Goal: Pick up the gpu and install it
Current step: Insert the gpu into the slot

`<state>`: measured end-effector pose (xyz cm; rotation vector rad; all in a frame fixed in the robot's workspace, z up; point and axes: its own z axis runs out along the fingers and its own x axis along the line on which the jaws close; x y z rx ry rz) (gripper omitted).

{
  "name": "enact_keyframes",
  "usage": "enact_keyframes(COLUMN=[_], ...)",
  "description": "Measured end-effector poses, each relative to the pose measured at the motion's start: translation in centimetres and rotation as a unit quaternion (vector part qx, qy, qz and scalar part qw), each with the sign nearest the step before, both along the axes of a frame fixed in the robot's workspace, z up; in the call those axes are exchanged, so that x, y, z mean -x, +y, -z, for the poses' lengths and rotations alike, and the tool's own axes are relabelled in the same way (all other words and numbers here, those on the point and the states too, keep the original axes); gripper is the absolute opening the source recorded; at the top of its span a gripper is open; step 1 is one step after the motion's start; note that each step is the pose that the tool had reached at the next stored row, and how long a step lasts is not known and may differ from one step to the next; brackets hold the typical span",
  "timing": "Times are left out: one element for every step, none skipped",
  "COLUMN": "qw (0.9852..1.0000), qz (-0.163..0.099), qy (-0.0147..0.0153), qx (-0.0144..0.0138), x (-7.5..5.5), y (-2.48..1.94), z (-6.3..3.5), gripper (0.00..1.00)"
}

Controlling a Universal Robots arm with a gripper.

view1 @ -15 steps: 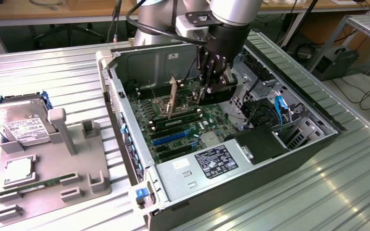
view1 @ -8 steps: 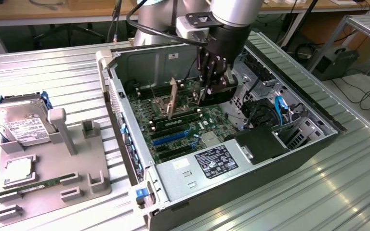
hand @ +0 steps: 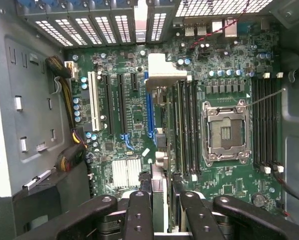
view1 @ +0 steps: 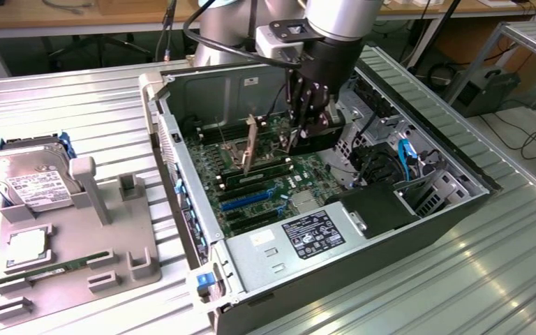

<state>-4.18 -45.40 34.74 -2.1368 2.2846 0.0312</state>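
Fig. Gripper (hand: 164, 216) inside open PC case (view1: 454, 209), centre-top of the exterior view, fingers (hand: 139, 215) clamping the gpu (hand: 158, 182) edge-on between them. The card is hanging above the motherboard (hand: 119, 115), not yet seated. Its silver end bracket (hand: 164, 70) is pointing toward the rear slot covers (hand: 89, 25).

The long blue PCIe slot (hand: 148, 110) is lying just beside the card's edge, approx. parallel to it. It is sitting w/ the RAM slots (hand: 187, 125) on its other flank and the bare CPU socket (hand: 224, 131) beyond them.

Risks (judged):
- Lateral offset: card edge is appearing slightly off the blue slot, so a descent here could be landing the connector on the board or on RAM slot latches.
- Tilt in the grip could be jamming one end of the connector first.
- Bracket could be catching the rear slot frame instead of sliding in.
- Yellow/black cable bundle (hand: 69, 85) is lying well apart, so a snag looks unlikely.

Outside the case, at the exterior view's left, a hard drive (view1: 26, 178) is resting on the grey fixture tray (view1: 72, 269).
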Motion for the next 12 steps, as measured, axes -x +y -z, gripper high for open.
enact_keyframes(qw=[1.0,1.0,1.0,1.0,1.0,1.0,1.0,1.0,1.0,1.0,1.0,1.0], qz=[0.0,0.0,0.0,0.0,0.0,0.0,0.0,0.0,0.0,0.0,0.0,0.0], qy=[0.0,0.0,0.0,0.0,0.0,0.0,0.0,0.0,0.0,0.0,0.0,0.0], qx=[0.0,0.0,0.0,0.0,0.0,0.0,0.0,0.0,0.0001,0.0,0.0,0.0], x=[0.0,0.0,0.0,0.0,0.0,0.01,0.01,0.02,0.02,0.04,0.06,0.1], y=[-0.02,-0.06,-0.08,-0.1,-0.12,-0.15,-0.17,-0.18,-0.19,-0.19,-0.2,-0.2], z=[0.01,0.04,0.05,0.06,0.08,0.1,0.12,0.12,0.13,0.14,0.15,0.16], gripper=[0.27,0.27,0.27,0.27,0.27,0.27,0.27,0.27,0.27,0.27,0.27,0.27])
